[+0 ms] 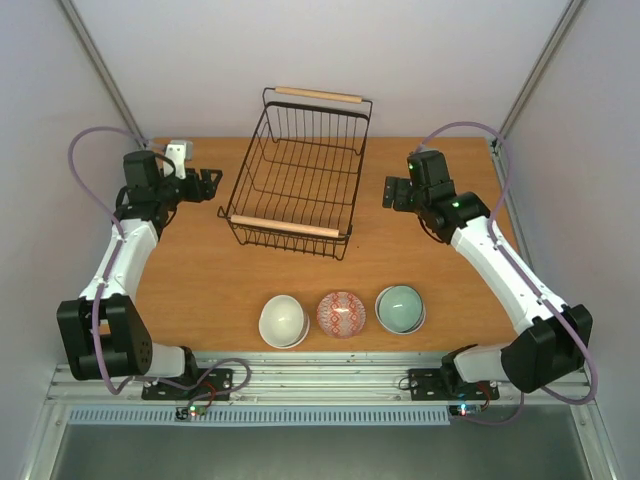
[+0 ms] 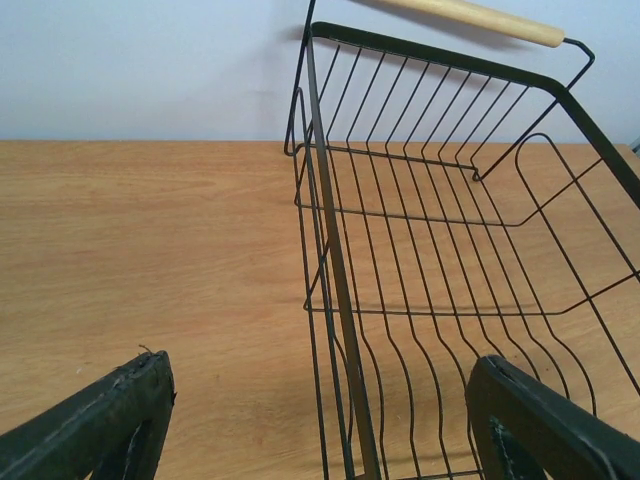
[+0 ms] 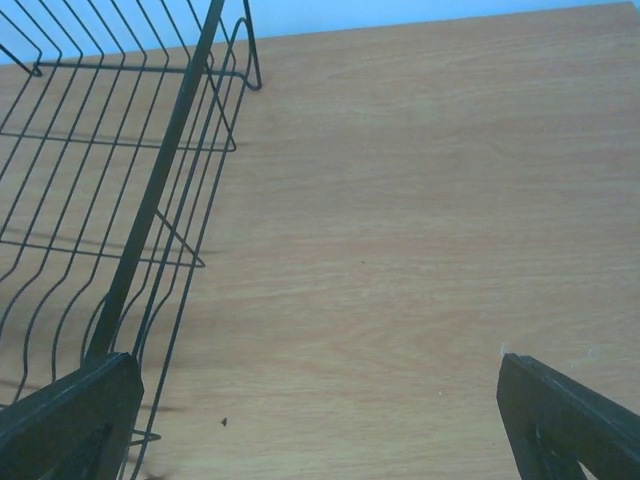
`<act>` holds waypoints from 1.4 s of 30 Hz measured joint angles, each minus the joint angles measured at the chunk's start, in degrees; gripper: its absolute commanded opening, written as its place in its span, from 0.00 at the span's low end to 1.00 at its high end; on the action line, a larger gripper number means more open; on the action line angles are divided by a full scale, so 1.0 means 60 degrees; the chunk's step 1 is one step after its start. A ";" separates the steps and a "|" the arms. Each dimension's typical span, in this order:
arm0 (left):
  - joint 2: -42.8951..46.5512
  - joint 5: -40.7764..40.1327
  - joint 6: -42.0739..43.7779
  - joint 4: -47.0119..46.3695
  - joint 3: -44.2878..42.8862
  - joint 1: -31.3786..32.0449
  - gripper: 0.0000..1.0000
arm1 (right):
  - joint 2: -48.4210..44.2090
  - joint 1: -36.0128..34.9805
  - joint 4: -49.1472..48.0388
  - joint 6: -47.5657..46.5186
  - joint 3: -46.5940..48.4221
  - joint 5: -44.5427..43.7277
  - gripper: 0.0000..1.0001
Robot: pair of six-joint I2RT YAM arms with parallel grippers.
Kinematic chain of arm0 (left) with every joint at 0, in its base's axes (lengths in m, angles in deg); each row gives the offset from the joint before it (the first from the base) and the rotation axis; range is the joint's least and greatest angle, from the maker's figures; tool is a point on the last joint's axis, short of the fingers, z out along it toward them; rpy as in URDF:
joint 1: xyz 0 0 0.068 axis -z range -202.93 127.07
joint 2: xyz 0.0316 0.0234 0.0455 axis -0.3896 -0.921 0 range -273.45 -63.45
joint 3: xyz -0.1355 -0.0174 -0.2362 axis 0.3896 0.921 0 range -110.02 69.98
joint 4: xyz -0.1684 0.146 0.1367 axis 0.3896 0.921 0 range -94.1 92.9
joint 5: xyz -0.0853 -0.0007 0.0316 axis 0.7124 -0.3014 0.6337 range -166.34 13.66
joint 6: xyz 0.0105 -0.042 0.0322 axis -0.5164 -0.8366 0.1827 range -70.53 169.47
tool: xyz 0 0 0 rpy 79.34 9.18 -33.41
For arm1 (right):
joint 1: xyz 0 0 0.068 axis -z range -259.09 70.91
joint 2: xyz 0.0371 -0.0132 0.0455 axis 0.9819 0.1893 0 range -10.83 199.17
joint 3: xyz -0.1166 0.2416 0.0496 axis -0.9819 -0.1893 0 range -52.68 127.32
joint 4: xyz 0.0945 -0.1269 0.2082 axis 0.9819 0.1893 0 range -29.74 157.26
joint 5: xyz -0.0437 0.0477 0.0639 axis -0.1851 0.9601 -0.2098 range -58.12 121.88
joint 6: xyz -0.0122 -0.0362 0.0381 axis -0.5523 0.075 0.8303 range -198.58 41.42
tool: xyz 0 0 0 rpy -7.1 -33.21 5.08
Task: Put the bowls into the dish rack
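Both tools stand wide open and hold nothing. The left tool [image 1: 208, 184] hangs just off the left wall of the rack [image 1: 243, 172], and the right tool [image 1: 392, 192] hangs near its right wall, each pointing inward so the pair flank the basket. The wrist views show bare bench and black wire between the spread fingers and no bowl. The rack sits mid-bench toward the rear, its wooden handles [image 1: 285, 226] at the near and far ends. This leaves the long sides free, apparently so that either arm can reach over a wall and lower a bowl inside. It is empty.

The three bowls wait in a row at the front of the bench [image 1: 190, 290], well apart from the rack and from both tools: a white bowl [image 1: 283, 320] on the left, a red-patterned bowl [image 1: 341, 313] in the middle and a pale green bowl [image 1: 400, 308] on the right. All sit upright, side by side, with their rims open to a grasp from above. The white bowl lies nearer the left arm and the green nearer the right. No loading has begun, and the first job looks to be swinging an arm back toward the front row.
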 measured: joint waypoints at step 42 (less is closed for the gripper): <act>-0.0503 0.0040 0.0011 -0.0127 0.0361 0.0029 0.80 | 0.5446 -0.2565 0.0248 -0.0200 0.3432 0.2557 0.15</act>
